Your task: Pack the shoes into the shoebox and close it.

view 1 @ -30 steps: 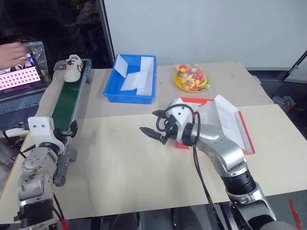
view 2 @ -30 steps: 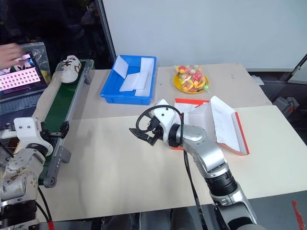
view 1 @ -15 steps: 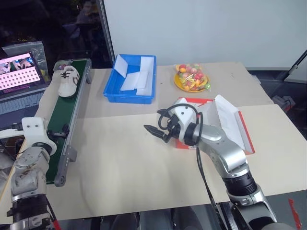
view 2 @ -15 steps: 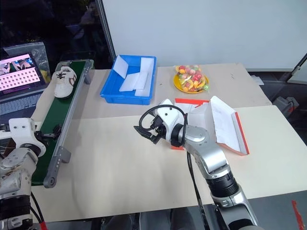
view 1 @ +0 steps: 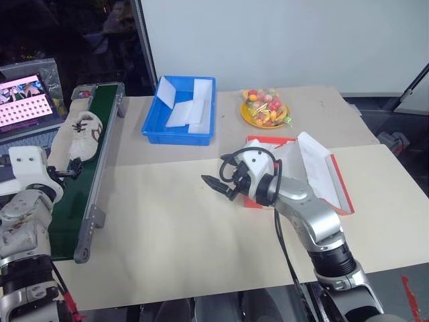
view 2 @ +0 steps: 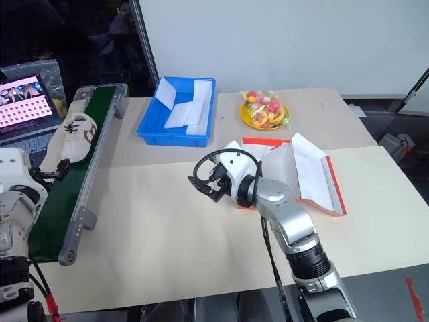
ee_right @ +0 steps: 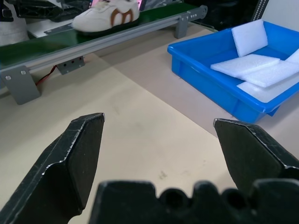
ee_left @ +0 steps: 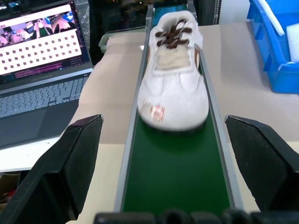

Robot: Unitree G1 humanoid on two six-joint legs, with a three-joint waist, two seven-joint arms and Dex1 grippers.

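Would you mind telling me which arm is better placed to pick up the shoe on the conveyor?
Probably the left: its open tool faces the shoe on the green belt. The right tool hovers over the table by the shoebox.

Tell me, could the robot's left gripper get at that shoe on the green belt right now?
Probably yes. The left gripper is open and lined up along the belt, with the shoe lying straight ahead between its fingers and nothing in between.
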